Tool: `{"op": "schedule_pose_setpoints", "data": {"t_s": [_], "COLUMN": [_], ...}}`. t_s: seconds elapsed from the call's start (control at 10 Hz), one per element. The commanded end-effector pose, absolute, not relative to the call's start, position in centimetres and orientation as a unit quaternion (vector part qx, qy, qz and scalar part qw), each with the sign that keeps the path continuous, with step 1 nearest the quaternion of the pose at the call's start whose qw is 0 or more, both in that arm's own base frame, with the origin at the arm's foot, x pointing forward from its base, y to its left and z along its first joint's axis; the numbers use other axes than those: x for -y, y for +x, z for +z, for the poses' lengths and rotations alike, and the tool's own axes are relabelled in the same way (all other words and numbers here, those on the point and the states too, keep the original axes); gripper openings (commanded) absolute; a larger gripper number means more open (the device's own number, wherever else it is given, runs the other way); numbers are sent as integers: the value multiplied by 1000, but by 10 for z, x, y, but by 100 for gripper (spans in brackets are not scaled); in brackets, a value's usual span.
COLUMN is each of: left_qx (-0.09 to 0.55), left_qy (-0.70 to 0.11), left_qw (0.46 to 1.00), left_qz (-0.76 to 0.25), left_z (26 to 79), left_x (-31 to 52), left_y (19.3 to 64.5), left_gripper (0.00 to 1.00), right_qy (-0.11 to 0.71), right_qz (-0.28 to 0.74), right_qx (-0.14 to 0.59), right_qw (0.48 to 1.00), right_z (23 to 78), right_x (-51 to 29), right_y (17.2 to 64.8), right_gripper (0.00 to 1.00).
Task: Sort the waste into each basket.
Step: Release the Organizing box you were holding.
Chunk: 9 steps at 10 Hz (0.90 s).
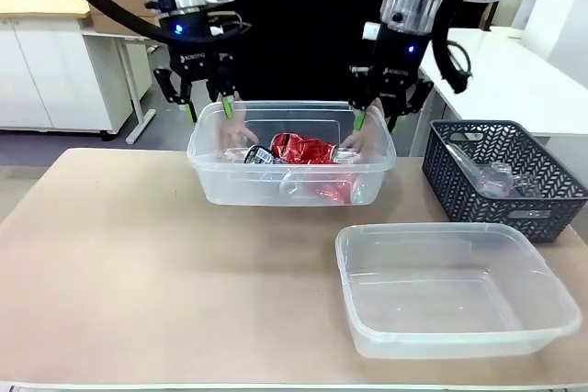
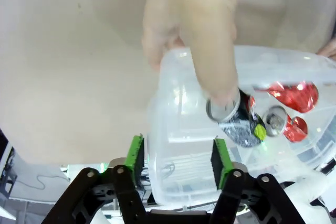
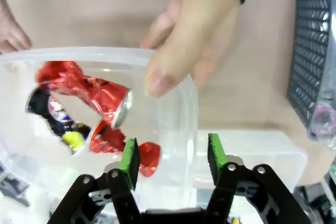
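A clear basket (image 1: 230,185) near the table's far edge holds the waste: two crumpled red cans (image 1: 303,147) and a dark can (image 1: 259,155). A person's hands (image 1: 234,130) grip its two short ends. My left gripper (image 1: 209,113) hangs open over the left end. In the left wrist view the basket's end wall (image 2: 173,145) sits between the left gripper's (image 2: 178,158) spread pads, under the person's hand (image 2: 194,35). My right gripper (image 1: 377,119) is open over the right end. Its wrist view has the right gripper (image 3: 170,158) straddling the basket's corner (image 3: 184,114), with the red cans (image 3: 86,90) inside.
A second clear basket (image 1: 413,229) stands with nothing in it at the front right. A dark grey lattice basket (image 1: 441,176) at the far right holds clear plastic bottles (image 1: 487,176). The left and front of the table are bare.
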<state>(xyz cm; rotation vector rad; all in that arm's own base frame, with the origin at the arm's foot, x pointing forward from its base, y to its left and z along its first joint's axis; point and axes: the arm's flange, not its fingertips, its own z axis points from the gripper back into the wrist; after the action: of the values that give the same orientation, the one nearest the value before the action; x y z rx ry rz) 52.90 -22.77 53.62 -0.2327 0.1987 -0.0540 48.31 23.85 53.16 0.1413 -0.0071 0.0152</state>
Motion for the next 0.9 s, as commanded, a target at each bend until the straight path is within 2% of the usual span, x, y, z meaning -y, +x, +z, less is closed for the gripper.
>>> {"op": "schedule_pose_setpoints", "data": {"t_s": [0.0, 0.3, 0.5, 0.6, 0.8], "left_qx": [-62, -13, -16, -26, -26], "left_qy": [-106, -115, -127, -117, -117], "left_qw": [992, 993, 992, 992, 992], "left_qz": [-26, -36, -10, -25, -25], "left_z": [536, 536, 525, 546, 546], "left_x": [217, 215, 210, 220, 220], "left_y": [498, 473, 480, 480, 480], "left_gripper": [100, 100, 100, 100, 100], "right_qy": [103, 108, 110, 98, 98], "right_qz": [6, 11, 6, -5, -5], "right_qx": [59, 62, 61, 61, 61], "right_qw": [993, 992, 992, 993, 993], "right_z": [526, 529, 525, 534, 534], "right_x": [-224, -226, -236, -231, -231], "right_y": [461, 453, 456, 456, 456], "right_gripper": [100, 100, 100, 100, 100]}}
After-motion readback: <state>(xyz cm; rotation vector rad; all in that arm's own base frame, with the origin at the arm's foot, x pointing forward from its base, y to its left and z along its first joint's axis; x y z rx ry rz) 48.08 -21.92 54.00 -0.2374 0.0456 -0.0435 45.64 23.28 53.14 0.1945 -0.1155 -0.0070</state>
